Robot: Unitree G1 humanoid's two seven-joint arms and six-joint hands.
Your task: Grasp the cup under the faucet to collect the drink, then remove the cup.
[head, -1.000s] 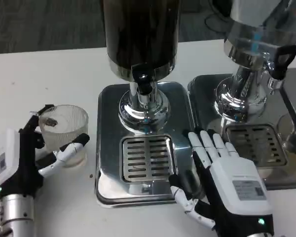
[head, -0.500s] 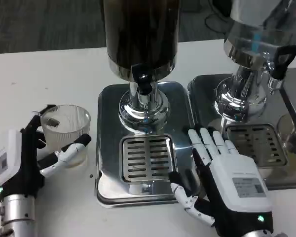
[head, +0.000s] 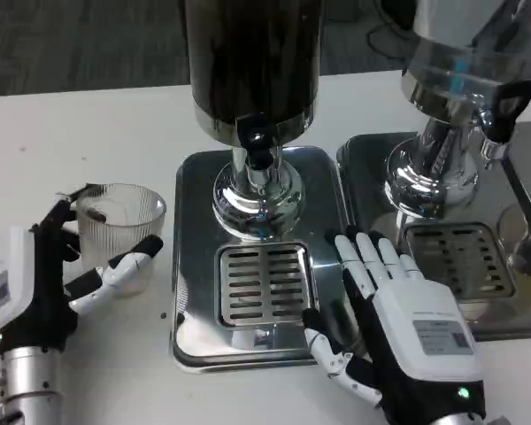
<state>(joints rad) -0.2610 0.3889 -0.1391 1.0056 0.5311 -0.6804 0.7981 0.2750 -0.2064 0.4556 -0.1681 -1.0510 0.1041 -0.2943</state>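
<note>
A clear ribbed cup [head: 119, 232] stands left of the steel drip tray [head: 195, 257], with something dark showing near its rim. My left hand [head: 44, 288] grips it, thumb across the front and the other fingers behind. The black faucet [head: 257, 146] of the dark drink dispenser [head: 252, 62] hangs above the slotted grate [head: 264, 283], and nothing is on the grate. My right hand [head: 403, 323] hovers with its fingers spread over the right edge of that tray and holds nothing.
A second dispenser [head: 456, 80] with its own tray and grate [head: 460, 257] stands at the right, close beside my right hand. Bare white table [head: 88, 133] stretches to the left and behind the cup.
My left hand has carried the cup a little to the right, toward the drip tray. My right hand has barely shifted.
</note>
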